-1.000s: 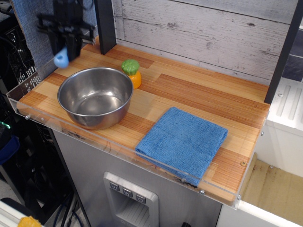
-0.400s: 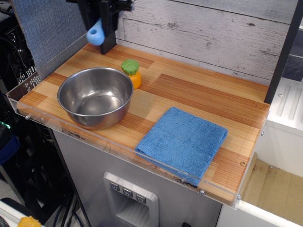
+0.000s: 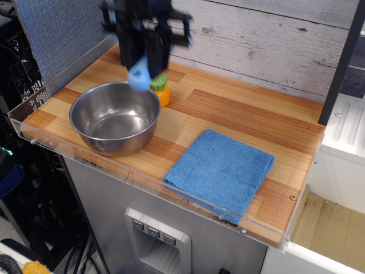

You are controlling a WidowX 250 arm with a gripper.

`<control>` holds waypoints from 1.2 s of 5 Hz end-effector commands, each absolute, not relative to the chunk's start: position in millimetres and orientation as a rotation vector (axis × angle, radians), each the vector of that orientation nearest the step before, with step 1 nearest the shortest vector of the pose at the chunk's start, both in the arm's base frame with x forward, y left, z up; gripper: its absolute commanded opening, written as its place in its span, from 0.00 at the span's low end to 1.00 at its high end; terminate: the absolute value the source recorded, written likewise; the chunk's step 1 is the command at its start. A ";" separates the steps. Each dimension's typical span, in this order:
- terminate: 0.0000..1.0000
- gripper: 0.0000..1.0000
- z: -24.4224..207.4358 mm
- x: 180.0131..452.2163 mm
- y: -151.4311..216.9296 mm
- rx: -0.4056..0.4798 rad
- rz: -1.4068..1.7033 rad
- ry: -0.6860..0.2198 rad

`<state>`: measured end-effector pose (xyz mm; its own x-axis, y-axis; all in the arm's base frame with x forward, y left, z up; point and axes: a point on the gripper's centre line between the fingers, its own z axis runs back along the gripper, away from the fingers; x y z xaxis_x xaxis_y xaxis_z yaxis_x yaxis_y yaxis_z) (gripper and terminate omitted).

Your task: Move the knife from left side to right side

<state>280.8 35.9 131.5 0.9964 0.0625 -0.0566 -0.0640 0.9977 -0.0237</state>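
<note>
Since the earlier frames, the gripper [image 3: 144,60] had been carried rightward from the back-left corner, and was blurred by motion above the bowl's [image 3: 114,117] far rim. The arm was hung vertically from the top edge, fingers pointed down. The knife [image 3: 138,79] was clamped in the claw, its light-blue handle dangling below the fingers, in the air, in front of the orange toy [image 3: 160,90]. The cloth [image 3: 219,171] was left lying at the right front of the table [image 3: 239,117]. No writing could be read.
</note>
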 end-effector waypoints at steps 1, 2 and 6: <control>0.00 0.00 109.1 248.9 13.0 0.031 0.057 0.025; 0.00 0.00 86.5 254.4 -6.4 0.035 0.034 0.046; 0.00 1.00 36.0 270.5 -45.9 0.056 -0.046 0.133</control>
<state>277.3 -52.4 21.4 0.9841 -0.0529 -0.1694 0.0626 0.9966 0.0529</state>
